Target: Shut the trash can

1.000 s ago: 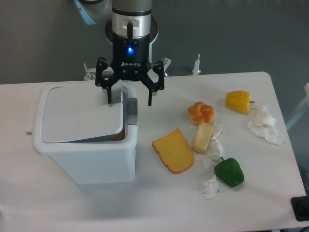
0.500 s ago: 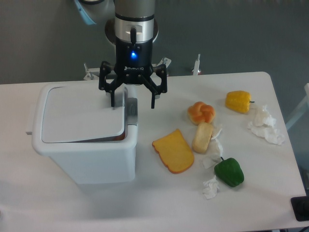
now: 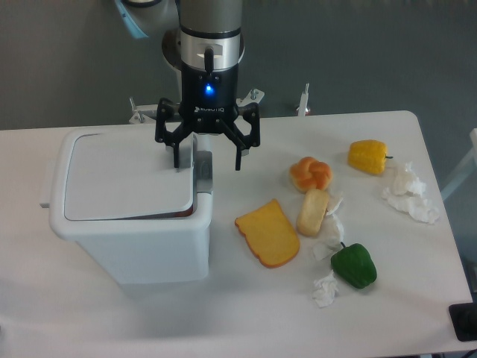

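Trash can (image 3: pixel 130 227): large white boxy bin with rounded corners, standing on the left part of the table (image 3: pixel 246 313). Flat white lid (image 3: pixel 127 179) lies nearly level across the top; its front edge sits slightly raised, leaving a thin dark gap with a trace of red-orange showing through. Contents otherwise hidden. Grey latch tab (image 3: pixel 203 173) at the right rim.

End effector (image 3: pixel 207 158): black two-finger unit with a lit blue light, hanging from a grey arm over the can's back right corner. Fingers spread wide and holding nothing; one finger hangs over the lid's right rear edge, contact not discernible, the other finger hangs beyond the can's right wall, above the table.

Loose items on the table, right of the can:
- Yellow-orange bread slice (image 3: pixel 267 233), flat, just beside the can.
- Braided orange bun (image 3: pixel 311 173).
- Pale bread roll (image 3: pixel 313 212), just in front of the bun.
- Yellow pepper (image 3: pixel 368 156), toward the right rear.
- Green pepper (image 3: pixel 353 265), toward the front.
- Crumpled white tissues: one (image 3: pixel 408 193) near the yellow pepper, one (image 3: pixel 329 230) between the roll and the green pepper, one (image 3: pixel 325 289) beside the green pepper.

Surface: white table with rounded corners. Two metal clamps (image 3: pixel 304 100) at its rear edge.

Room: plain dark grey wall (image 3: pixel 373 52) behind.
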